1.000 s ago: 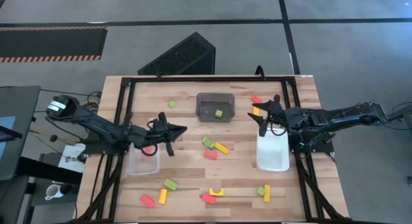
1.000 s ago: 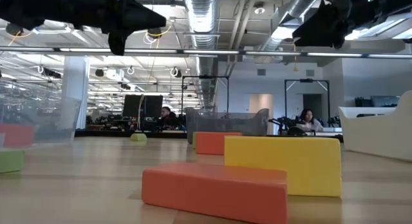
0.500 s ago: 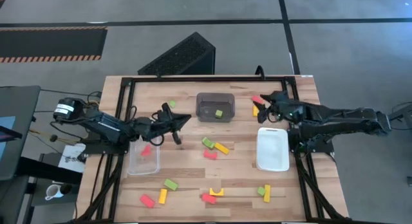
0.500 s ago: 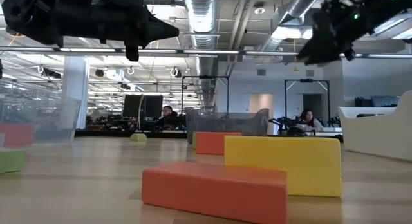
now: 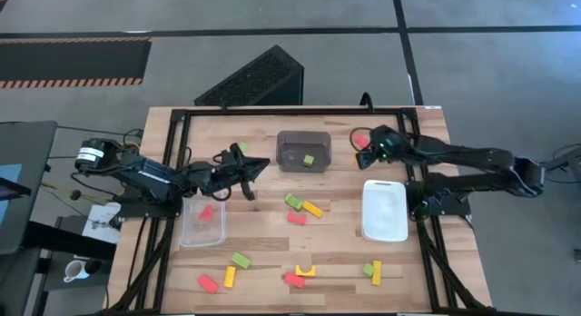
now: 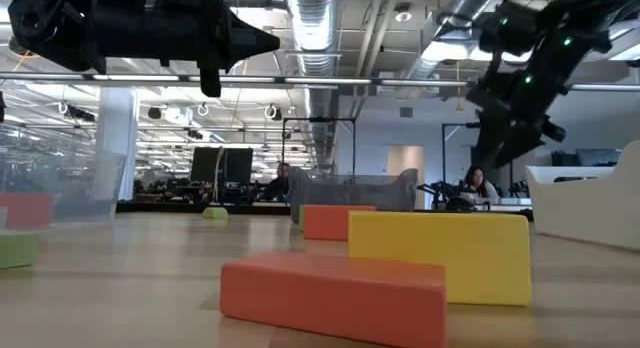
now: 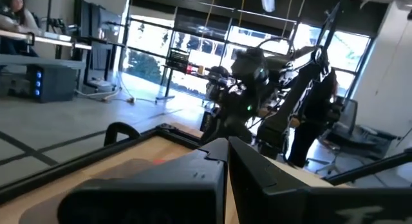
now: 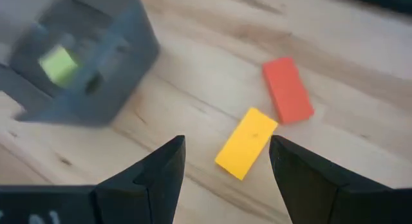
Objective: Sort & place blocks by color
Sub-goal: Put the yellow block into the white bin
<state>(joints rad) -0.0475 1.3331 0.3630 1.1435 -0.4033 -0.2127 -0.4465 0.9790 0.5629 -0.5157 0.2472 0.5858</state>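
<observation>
Right gripper (image 8: 225, 161) hangs above the table's far right area, fingers spread and empty, over a yellow block (image 8: 247, 143) lying beside a red block (image 8: 288, 89). The dark grey bin (image 8: 77, 63) nearby holds a green block (image 8: 58, 63). Left gripper (image 5: 250, 166) is raised between the clear bin (image 5: 201, 227) and the grey bin, fingers closed together, empty.

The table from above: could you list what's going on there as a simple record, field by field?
left gripper: shut, raised beside the clear bin
clear bin contents: one red block
right gripper: open, above a yellow block with a red bar next to it
grey bin: holds one green block
white bin: no blocks visible
loose blocks: scattered red, yellow and green
</observation>
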